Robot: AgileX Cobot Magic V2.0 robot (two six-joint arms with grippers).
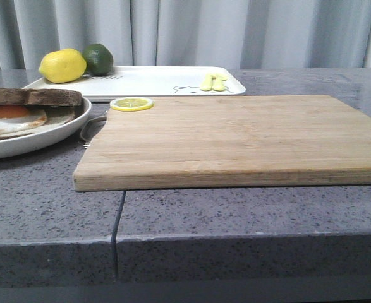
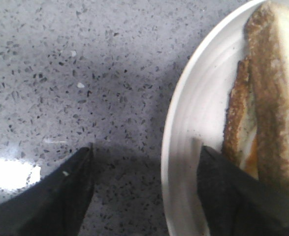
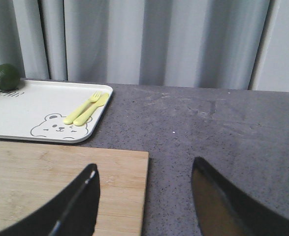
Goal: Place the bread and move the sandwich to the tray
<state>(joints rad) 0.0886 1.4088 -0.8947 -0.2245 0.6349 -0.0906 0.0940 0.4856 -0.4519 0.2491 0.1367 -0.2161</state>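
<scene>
The sandwich lies on a round white plate (image 1: 52, 132) at the left: a fried egg (image 1: 11, 117) with an orange yolk, and a brown-crusted bread slice (image 1: 33, 96) at its far side. In the left wrist view, crusted slices (image 2: 270, 88) lie stacked with egg showing between them. My left gripper (image 2: 146, 147) is open astride the plate rim (image 2: 188, 123), one finger over the plate beside the bread, the other over the counter. The white tray (image 1: 160, 81) with the bear drawing (image 3: 60, 125) sits at the back. My right gripper (image 3: 145, 163) is open and empty over the cutting board's right edge.
A wooden cutting board (image 1: 236, 139) fills the middle, with a lemon slice (image 1: 131, 103) on its far left corner. On the tray are a lemon (image 1: 62, 65), an avocado (image 1: 98, 59) and yellow cutlery (image 1: 213, 82). Curtains hang behind the grey stone counter.
</scene>
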